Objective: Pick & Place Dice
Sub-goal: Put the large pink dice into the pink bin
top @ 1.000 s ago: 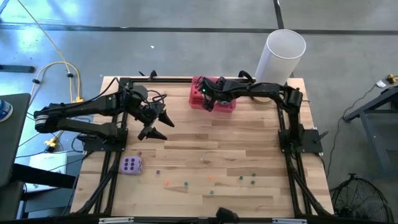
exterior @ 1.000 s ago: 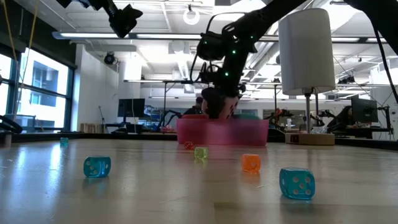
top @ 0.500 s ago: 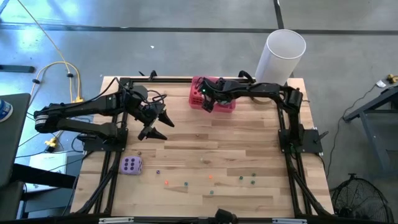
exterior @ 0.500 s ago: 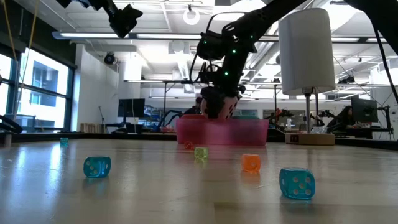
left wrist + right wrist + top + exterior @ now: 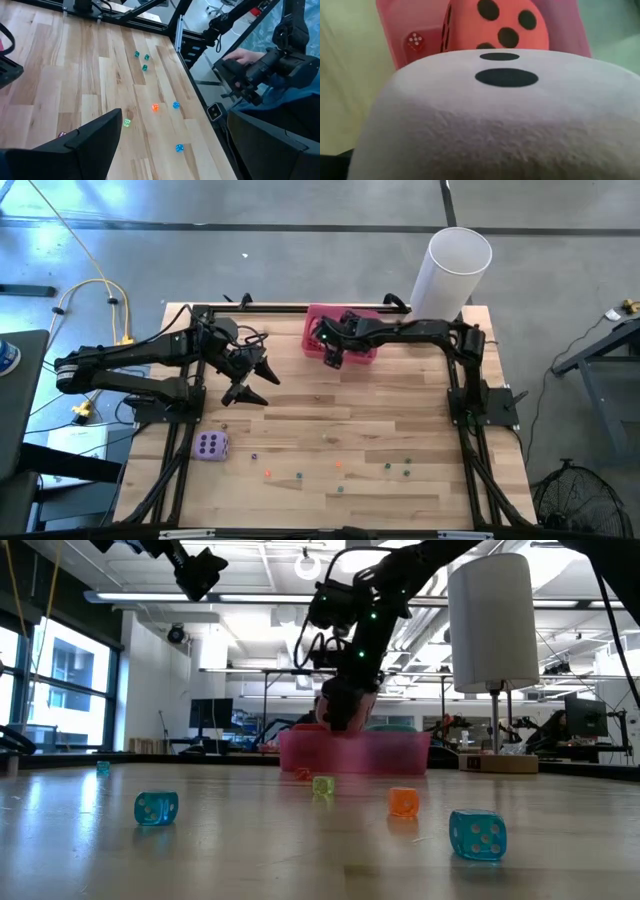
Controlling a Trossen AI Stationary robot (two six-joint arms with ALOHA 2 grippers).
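Pink plastic forms the tray [image 5: 318,317] at the far side of the wooden table [image 5: 330,415], and the right gripper [image 5: 334,356] is over its near-left part, fingers spread wide around a pale pink soft die [image 5: 490,115] that fills the right wrist view; whether it is truly gripped or just lies between the fingers cannot be told. Just beyond it in the tray sit a red soft die [image 5: 495,25] with dark pips and a tiny red die [image 5: 415,41]. The left gripper [image 5: 250,380] hangs above the left part of the table, its fingers apart and holding nothing. A purple soft die [image 5: 211,445] rests on the near-left of the table. Tiny dice lie scattered across the near side, among them an orange one [image 5: 404,801], a green one [image 5: 322,784] and two teal ones [image 5: 156,807] [image 5: 478,833]. A white cylinder [image 5: 452,268] stands at the far right corner.
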